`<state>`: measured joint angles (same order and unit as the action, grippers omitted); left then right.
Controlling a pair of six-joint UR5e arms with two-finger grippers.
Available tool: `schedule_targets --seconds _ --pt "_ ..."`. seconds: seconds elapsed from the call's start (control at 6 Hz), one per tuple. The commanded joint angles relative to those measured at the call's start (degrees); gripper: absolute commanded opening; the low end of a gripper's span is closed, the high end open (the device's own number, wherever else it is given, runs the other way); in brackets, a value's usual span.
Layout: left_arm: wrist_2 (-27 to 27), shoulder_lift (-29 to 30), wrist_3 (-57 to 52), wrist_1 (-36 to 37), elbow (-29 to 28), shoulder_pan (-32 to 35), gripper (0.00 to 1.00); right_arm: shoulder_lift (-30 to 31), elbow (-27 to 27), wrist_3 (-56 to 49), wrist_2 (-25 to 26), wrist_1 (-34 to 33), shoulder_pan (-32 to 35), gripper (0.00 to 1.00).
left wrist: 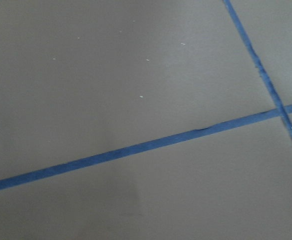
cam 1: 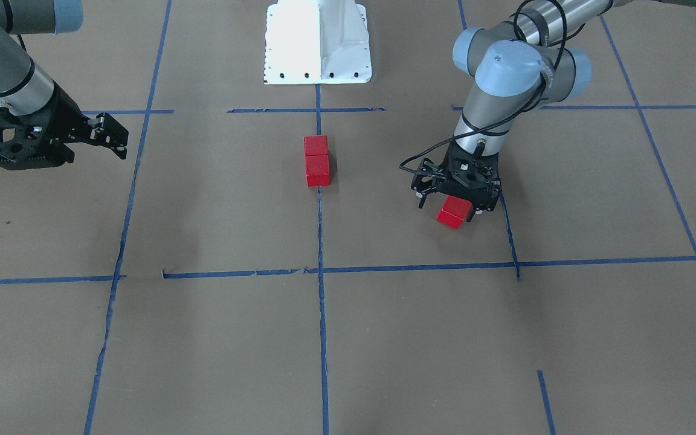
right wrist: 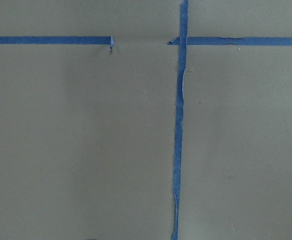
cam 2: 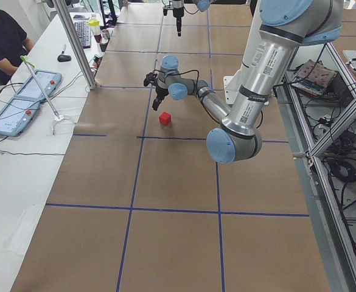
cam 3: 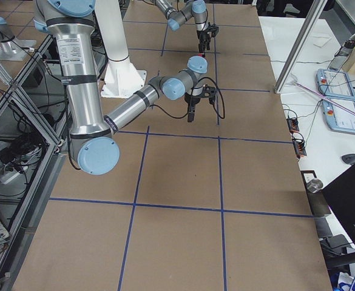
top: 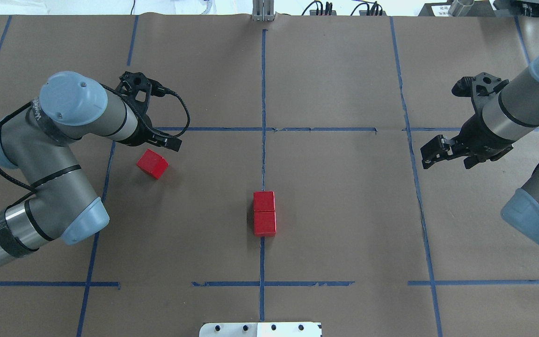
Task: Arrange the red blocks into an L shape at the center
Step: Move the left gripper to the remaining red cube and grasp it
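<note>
Two red blocks touch end to end on the centre blue tape line (cam 1: pixel 321 229) of the worktop (cam 1: pixel 221 205): base-side block (cam 1: pixel 316 145), outer block (cam 1: pixel 318 171). Third red block (cam 1: pixel 454 213) lies well apart, just below the left gripper (cam 1: pixel 448 205); its fingers are apart, not gripping. Right gripper (cam 1: pixel 123 142) hangs at the opposite side, fingers apart.

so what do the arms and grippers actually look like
The left arm and right arm are silver-grey tubes with pale blue joint caps. The left gripper and right gripper are black skeletal two-finger claws, and a black cable loops at the left wrist.
</note>
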<state>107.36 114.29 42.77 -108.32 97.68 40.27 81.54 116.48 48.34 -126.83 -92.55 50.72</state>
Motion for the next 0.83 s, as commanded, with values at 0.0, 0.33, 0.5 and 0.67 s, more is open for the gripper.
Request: schedule_targets --seconds 0.0,0.33,0.5,0.67 --pt "2.58 -0.91 -2.16 -0.92 -2.13 0.34 1.00 -0.06 -0.02 0.00 0.09 0.00 -0.01 1.00" --pt "4.35 -0.91 -1.90 -1.81 -3.36 0.16 1.00 -0.06 0.07 0.00 0.09 0.00 -0.01 1.00" --pt "4.35 -0.91 -1.90 -1.81 -3.89 -0.19 1.00 -0.06 -0.02 0.00 0.09 0.00 -0.01 1.00" --pt "4.35 -0.91 -2.08 -1.81 -4.68 -0.28 1.00 -0.06 -0.02 -0.09 0.09 0.00 -0.01 1.00"
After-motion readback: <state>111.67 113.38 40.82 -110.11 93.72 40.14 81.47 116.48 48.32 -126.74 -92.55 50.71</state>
